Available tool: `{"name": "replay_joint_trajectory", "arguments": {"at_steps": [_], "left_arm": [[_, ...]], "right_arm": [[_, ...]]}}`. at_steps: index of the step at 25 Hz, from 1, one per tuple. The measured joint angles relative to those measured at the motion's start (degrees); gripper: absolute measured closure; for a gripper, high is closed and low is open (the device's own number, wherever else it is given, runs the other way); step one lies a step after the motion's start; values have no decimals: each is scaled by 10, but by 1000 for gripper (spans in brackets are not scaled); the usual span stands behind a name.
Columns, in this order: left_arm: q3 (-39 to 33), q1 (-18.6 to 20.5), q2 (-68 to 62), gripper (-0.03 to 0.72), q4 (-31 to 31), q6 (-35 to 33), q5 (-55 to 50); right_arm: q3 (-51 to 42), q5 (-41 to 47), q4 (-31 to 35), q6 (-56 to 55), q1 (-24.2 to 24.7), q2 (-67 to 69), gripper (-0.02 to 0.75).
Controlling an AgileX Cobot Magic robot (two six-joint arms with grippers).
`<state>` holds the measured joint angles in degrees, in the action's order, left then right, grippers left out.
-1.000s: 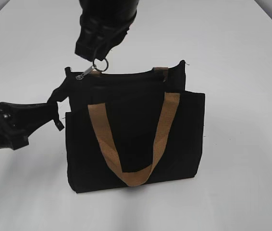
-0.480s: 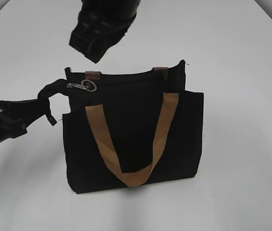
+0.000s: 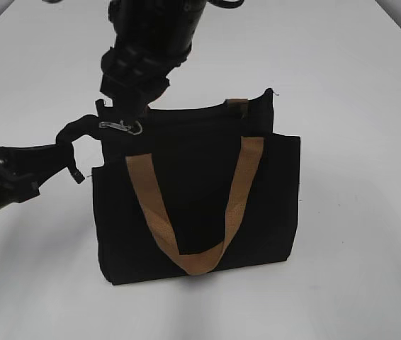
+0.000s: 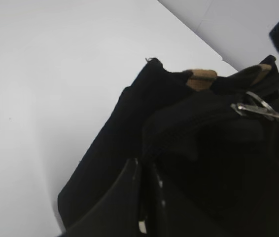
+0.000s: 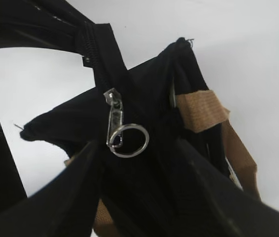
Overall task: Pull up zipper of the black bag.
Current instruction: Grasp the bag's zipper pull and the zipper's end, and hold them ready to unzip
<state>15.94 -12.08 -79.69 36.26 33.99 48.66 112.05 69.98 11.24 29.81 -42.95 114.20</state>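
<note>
Black bag (image 3: 200, 198) upright on table (image 3: 356, 106). Zipper (image 3: 119, 126) w/ ring lies loose at bag's top corner, just below right gripper (image 3: 131, 95). R jaws apart, straddling pull, not touching it. Left gripper (image 3: 69, 152) beside same corner, clamped on black end tab of bag. Tan handle (image 3: 193, 212) hangs on front, below both.

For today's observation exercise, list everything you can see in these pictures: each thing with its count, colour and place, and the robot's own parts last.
bag: one, black, upright mid-table.
handles: two, tan; one hangs down the bag's front, the other shows only as tabs at the top edge.
zipper: one, silvery tab with ring, lying loose at the bag's top left corner.
table: one, white, under everything.
left gripper: one, black, shut on the bag's left end flap.
right gripper: one, black, open above the zipper, not holding it.
</note>
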Motion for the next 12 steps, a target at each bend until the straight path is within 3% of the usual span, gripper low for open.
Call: {"name": "replay_joint_trajectory", "arguments": {"at_steps": [12], "left_arm": [[0,0,0,680,1,0,1]], "right_arm": [[0,0,20,16,0,16,372]]}}
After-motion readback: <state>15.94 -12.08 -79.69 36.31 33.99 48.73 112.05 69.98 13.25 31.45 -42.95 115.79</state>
